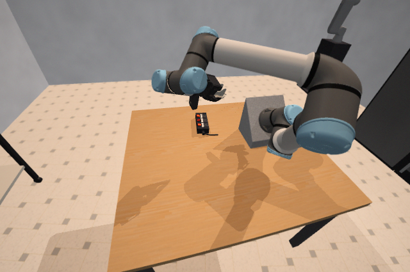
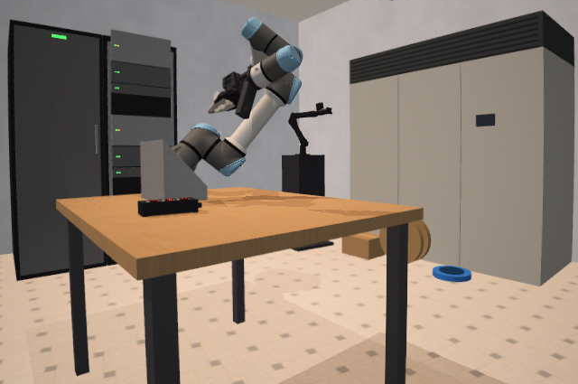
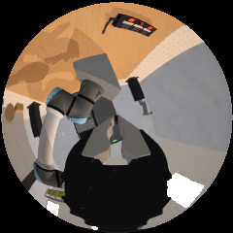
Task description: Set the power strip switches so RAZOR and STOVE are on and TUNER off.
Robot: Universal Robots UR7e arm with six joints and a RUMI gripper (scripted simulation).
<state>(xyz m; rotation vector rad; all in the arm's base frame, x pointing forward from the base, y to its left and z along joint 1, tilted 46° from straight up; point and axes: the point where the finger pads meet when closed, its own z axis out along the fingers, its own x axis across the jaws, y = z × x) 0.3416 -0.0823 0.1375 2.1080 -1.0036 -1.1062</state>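
The black power strip (image 1: pixel 202 123) (image 2: pixel 168 206) (image 3: pixel 137 23) lies flat on the wooden table (image 1: pixel 159 163) (image 2: pixel 280 225), near its far edge. Its switch side faces up, with red rockers and white labels beside them, and a short cable sticks out at one end. I cannot read the labels or tell the rocker positions. My gripper (image 1: pixel 222 91) (image 2: pixel 215 107) (image 3: pixel 116 116) is shut and empty. It hangs well above the strip, a little behind and to the right of it in the top view, pointing roughly sideways.
The arm's grey wedge-shaped base (image 1: pixel 261 120) (image 2: pixel 163 174) stands on the table right of the strip. A small second arm on a black pedestal (image 1: pixel 341 8) (image 2: pixel 303 169) stands behind the table. Cabinets and a server rack (image 2: pixel 140 104) line the walls. A blue ring (image 2: pixel 451 273) lies on the floor.
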